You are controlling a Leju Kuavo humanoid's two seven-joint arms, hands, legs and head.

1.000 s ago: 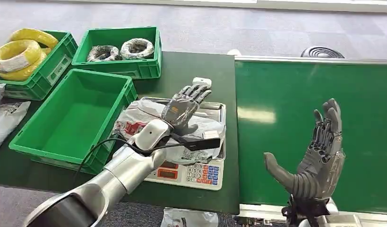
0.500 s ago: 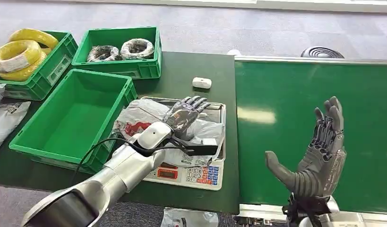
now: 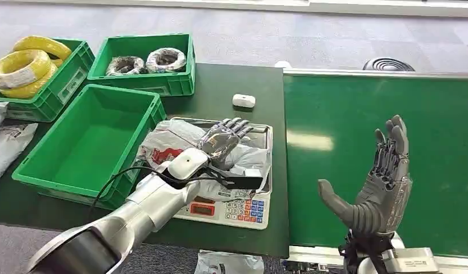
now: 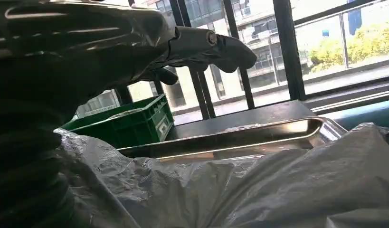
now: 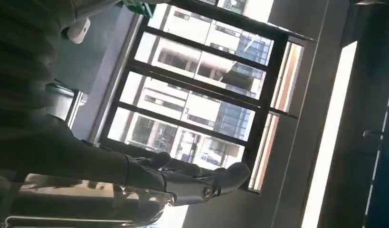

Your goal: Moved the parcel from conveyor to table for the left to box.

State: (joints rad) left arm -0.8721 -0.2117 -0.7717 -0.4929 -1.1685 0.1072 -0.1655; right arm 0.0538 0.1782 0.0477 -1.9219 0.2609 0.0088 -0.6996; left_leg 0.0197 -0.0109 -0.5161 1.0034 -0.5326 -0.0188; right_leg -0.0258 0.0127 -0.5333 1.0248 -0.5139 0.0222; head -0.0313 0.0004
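— While held upright over the near edge of the belt (image 3: 380, 114), is the right hand (image 3: 374, 191) gripping anything?
— Holds nothing; palm turned inward, fingers (image 3: 391, 145) straight and apart, thumb stuck out to the side.
— And the left hand (image 3: 223, 138)?
— Lies palm down on the parcel (image 3: 168, 140), fingers spread and flat over the crinkled plastic; not curled round it, just resting on top. Seen from the left wrist too, with the fingers (image 4: 216, 47) lifted above the grey bag (image 4: 259, 185).
— Where sits the parcel, then?
— On the steel tray (image 3: 264, 134) of the scale (image 3: 237, 208), on the dark table (image 3: 231, 83) just left of the belt. Spills over the tray's left rim toward the big crate (image 3: 86, 142), touching or nearly touching its wall; cannot tell which.
— Anything in that crate?
— Bare green floor.
— Farther back?
— A small white gadget (image 3: 243, 100) on the table past the tray. Then two more crates: one (image 3: 143, 60) with two wrapped grey coils, the far-left one (image 3: 40, 77) with yellow coils (image 3: 20, 64).
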